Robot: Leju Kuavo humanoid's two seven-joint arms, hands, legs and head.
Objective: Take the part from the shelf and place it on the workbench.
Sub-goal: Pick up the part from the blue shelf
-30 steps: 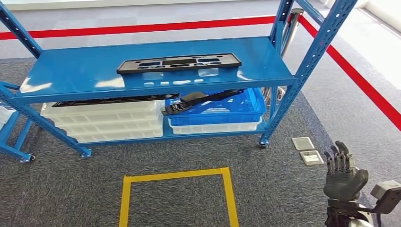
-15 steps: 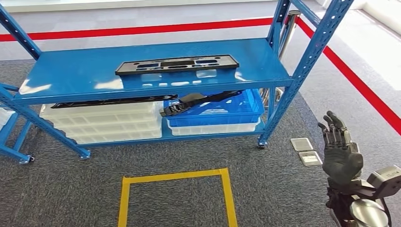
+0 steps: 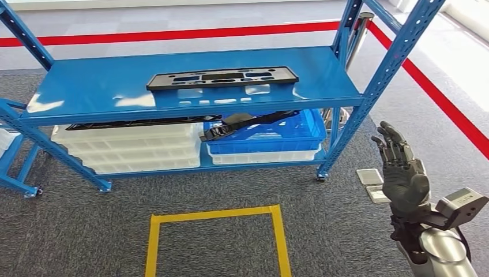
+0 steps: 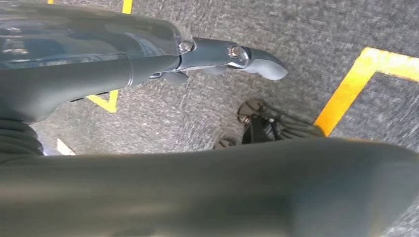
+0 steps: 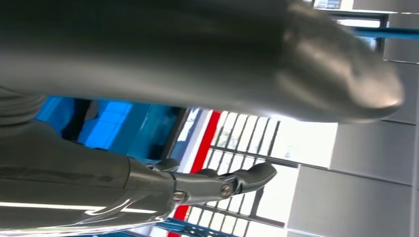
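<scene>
I am looking down at grey carpet (image 3: 323, 231) with a yellow tape square (image 3: 217, 236) lying near me and a red floor line (image 3: 173, 34) running far across the room, then turning down the right side. A blue shelf rack (image 3: 86, 92) is standing in the middle, and one long black part (image 3: 222, 78) is lying flat on its upper shelf, toward the centre. On the lower shelf, at the left, I am counting three stacked white trays (image 3: 130, 149) with a thin black strip resting across the top one; to their right one blue crate (image 3: 271, 130) is sitting on one white tray (image 3: 262, 156), with a black part (image 3: 230, 124) sticking out of it. Two small pale floor plates (image 3: 369, 176) are lying right of the rack. My right hand (image 3: 401, 173) is hovering at the near right, released, fingers spread, grasping nothing, well apart from the shelf. My left hand (image 4: 148, 64) is hanging over the carpet; it is open and holding nothing.
</scene>
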